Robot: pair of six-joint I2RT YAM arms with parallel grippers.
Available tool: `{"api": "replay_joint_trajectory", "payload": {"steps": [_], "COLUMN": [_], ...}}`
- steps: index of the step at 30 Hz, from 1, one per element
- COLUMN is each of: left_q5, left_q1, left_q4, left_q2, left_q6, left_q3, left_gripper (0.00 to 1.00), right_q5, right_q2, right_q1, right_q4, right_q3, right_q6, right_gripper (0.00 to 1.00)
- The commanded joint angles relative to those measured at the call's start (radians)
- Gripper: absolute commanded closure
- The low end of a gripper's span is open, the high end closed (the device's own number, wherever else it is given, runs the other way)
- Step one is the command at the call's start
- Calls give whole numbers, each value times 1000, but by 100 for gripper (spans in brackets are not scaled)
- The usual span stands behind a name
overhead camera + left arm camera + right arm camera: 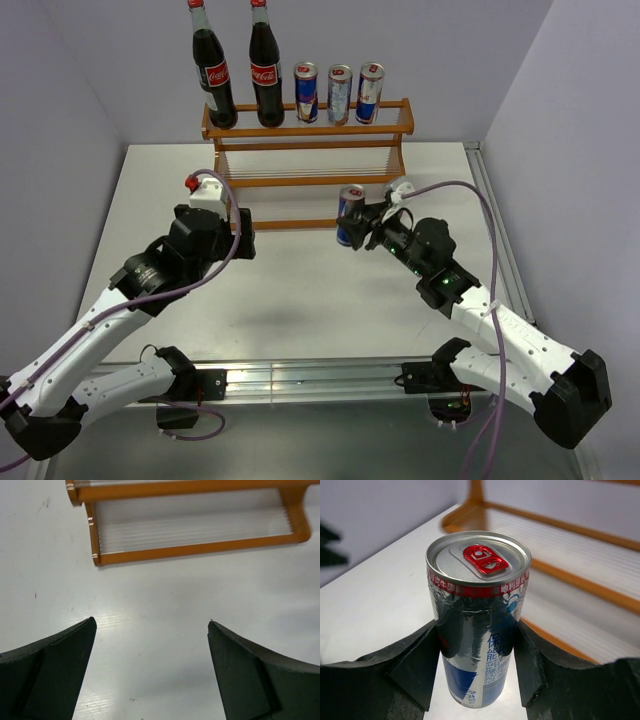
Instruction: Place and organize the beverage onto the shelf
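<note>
Orange wooden shelf (305, 130) already carries two bottles (214, 75) and three cans (340, 93) on top. The last can (350, 215) is clamped in the right pincer (358, 222), just in front of it; the left pincer (151, 621) gapes empty.

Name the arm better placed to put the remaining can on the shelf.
Right: the right pincer grips the can upright, just in front of the shelf. The left pincer is open, empty, over the table.
</note>
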Motion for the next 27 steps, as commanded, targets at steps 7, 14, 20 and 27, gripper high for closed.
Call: {"api": "replay_joint_trajectory", "payload": {"steps": [7,14,20,27], "left_q5": [-58,-18,-2,8], "left_q1": [64,81,83,83], "left_q4": [89,92,101,106], "left_q2": [24,44,35,23], "left_q6": [55,61,64,67], "left_q3": [-76,-89,-99,-106], "left_gripper": [0,0,0,0], "right_q5": [114,104,60,-71], "right_q2": [117,216,289,427], "right_q1": [-227,-336,-408,-488], "right_q4": [257,263,299,288], "right_q3": [165,296,392,555], "right_q6": [-134,-156,-177,-128], "right_gripper": [100,100,100,100]}}
